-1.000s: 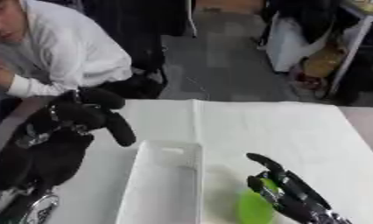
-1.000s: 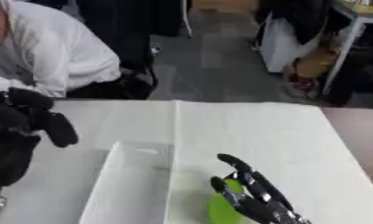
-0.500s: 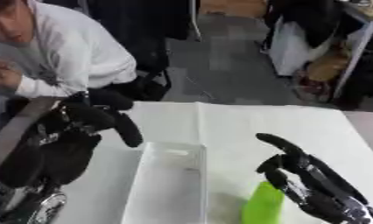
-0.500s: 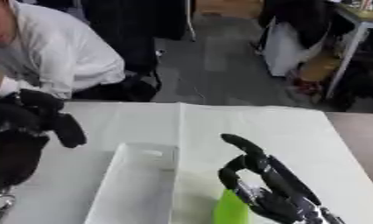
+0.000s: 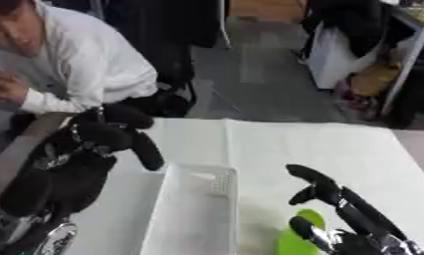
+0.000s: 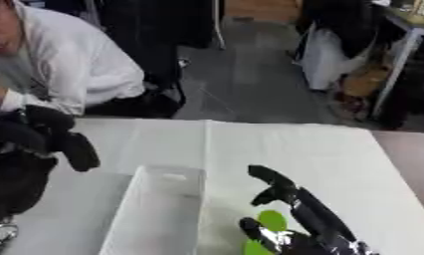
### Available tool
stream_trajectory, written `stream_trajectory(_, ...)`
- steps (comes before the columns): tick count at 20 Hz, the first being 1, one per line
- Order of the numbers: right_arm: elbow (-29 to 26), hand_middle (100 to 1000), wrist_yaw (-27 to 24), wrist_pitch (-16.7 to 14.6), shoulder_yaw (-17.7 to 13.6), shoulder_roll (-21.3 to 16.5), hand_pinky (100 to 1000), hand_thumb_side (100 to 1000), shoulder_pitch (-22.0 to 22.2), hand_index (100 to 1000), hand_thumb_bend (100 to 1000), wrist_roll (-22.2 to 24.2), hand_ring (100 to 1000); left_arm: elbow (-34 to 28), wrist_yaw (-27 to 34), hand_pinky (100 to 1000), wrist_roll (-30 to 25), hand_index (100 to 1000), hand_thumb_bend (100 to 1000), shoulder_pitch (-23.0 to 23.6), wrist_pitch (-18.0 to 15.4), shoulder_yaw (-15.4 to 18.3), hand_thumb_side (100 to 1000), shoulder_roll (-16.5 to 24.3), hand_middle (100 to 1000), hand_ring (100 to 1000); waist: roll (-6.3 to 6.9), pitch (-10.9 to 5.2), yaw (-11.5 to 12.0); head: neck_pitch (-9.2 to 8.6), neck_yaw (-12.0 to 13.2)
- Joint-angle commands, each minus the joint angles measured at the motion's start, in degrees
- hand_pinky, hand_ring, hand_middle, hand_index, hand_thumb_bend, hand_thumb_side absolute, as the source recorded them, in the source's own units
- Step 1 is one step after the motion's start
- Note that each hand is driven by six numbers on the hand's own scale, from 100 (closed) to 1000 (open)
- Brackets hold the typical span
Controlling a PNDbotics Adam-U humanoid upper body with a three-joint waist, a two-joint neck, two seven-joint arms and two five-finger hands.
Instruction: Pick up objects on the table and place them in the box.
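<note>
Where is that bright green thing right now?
The green object sits low in both eye views, right of the white box, by the robot's right hand, whose fingers are spread open.

No readable text or labels.

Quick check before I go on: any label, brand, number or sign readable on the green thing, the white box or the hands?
No readable text in either view.
Green object by the right hand: plain green, no label showing.
White box: blank walls; a small textured patch near its far end, nothing legible.
Left hand: black, no markings readable.
</note>
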Motion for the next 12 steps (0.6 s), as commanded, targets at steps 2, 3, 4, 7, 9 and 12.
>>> stream_trajectory(2, 4.4, 1000, 4.2, -3.5, -0.3, -0.3, 774, 729, -1.9, 1000, 495, -1.4, 712, -1.0, 0.4, 541, -0.2, 780, 193, -1.2, -0.1, 0.1, 901, 0.9, 768, 521, 0.24, -0.54, 0.2, -1.17, -0.2)
stream_trajectory(3, 5.6, 1000, 5.1, -4.1, -0.3, -0.3, 778, 718, -2.1, 1000, 499, -1.7, 718, -1.0, 0.4, 542, -0.2, 780, 193, -1.3, -0.1, 0.1, 901, 0.9, 769, 521, 0.25, -0.49, 0.2, -1.26, -0.2)
stream_trajectory(4, 6.6, 1000, 5.9, -4.7, -0.4, -0.2, 777, 722, -2.2, 1000, 498, -2.1, 716, -1.0, 0.4, 541, -0.2, 780, 193, -1.3, -0.1, 0.1, 901, 0.9, 769, 521, 0.26, -0.46, 0.2, -1.31, -0.2)
stream_trajectory(7, 8.9, 1000, 7.9, -6.3, -0.5, 0.0, 780, 705, -2.4, 1000, 501, -2.9, 723, -1.0, 0.4, 542, -0.3, 780, 193, -1.4, -0.1, 0.1, 901, 0.8, 768, 521, 0.28, -0.37, 0.3, -1.4, -0.1)
stream_trajectory(9, 10.1, 1000, 8.6, -6.9, -0.5, 0.3, 782, 691, -2.4, 1000, 510, -3.3, 722, -1.0, 0.4, 542, -0.3, 780, 193, -1.4, -0.2, 0.2, 901, 0.8, 768, 521, 0.31, -0.35, 0.3, -1.4, -0.1)
stream_trajectory(12, 10.9, 1000, 9.0, -7.6, -0.4, 0.6, 787, 653, -2.4, 1000, 525, -3.2, 722, -1.0, 0.4, 542, -0.3, 780, 193, -1.3, -0.2, 0.2, 901, 0.8, 768, 521, 0.33, -0.35, 0.2, -1.37, 0.0)
